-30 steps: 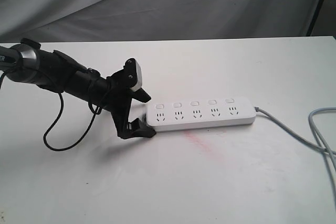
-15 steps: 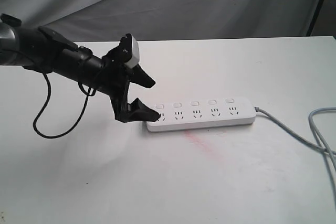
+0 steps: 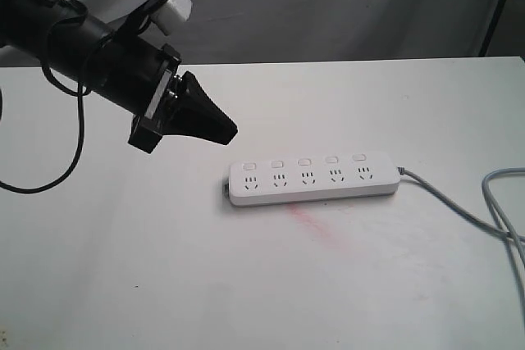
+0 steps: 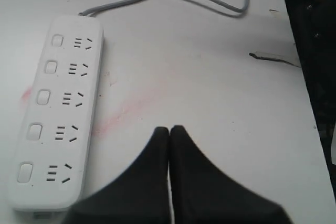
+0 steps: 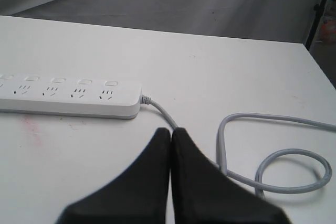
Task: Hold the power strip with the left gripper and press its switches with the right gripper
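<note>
The white power strip (image 3: 312, 178) lies flat on the white table, its row of switches (image 3: 304, 161) along the far side and its grey cable (image 3: 455, 211) leaving to the right. It also shows as the power strip (image 4: 52, 114) in the left wrist view and the power strip (image 5: 68, 98) in the right wrist view. My left gripper (image 3: 230, 130) hangs shut and empty in the air, up and to the left of the strip's left end, touching nothing. In its own view the left gripper (image 4: 169, 129) has both jaws pressed together. My right gripper (image 5: 170, 130) is shut, empty, over the table near the cable (image 5: 157, 109); the exterior view does not show it.
The grey cable loops in coils (image 5: 273, 166) on the table at the right. A faint pink smear (image 3: 316, 227) marks the table in front of the strip. A grey cloth backdrop (image 3: 328, 6) hangs behind the table's far edge.
My left gripper has lifted up and left, away from the strip's left end, and its jaws have gone from wide open to shut on nothing. The strip has not moved.
</note>
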